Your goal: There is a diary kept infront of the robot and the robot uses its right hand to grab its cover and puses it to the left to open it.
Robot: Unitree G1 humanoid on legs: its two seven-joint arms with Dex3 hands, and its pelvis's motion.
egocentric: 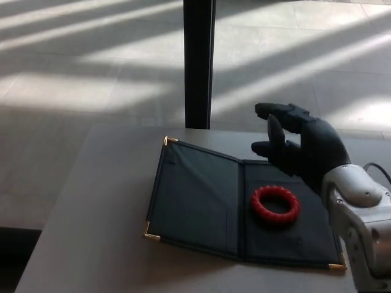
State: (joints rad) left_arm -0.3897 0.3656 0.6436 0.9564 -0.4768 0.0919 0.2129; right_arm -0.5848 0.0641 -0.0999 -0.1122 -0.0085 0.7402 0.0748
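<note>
Diary [201, 204]: it is lying open and flat on the grey table [91, 220], in front of the robot — the left cover is spreading toward the table's left part, the right cover is lying under the ring.
Diary corners: small gold metal caps are showing at the near-left, far-left and near-right corners.
Red ring [275, 205]: a ribbed red ring is resting on the right inner page, just beside the centre fold.
Right hand [302, 146]: it is hovering above the far right edge of the diary, not touching it; the palm is turning toward the left.
Fingers of the right hand [276, 131]: they are standing apart and a little curled, and they are holding nothing.
Right forearm [360, 213]: the white-grey wrist is coming in from the lower right — a thin black cable is running beside it.
Left hand: it is not showing in the head view.
Background: a dark vertical post [198, 61] is standing behind the table, and sun stripes are falling across the tiled floor [73, 73].
</note>
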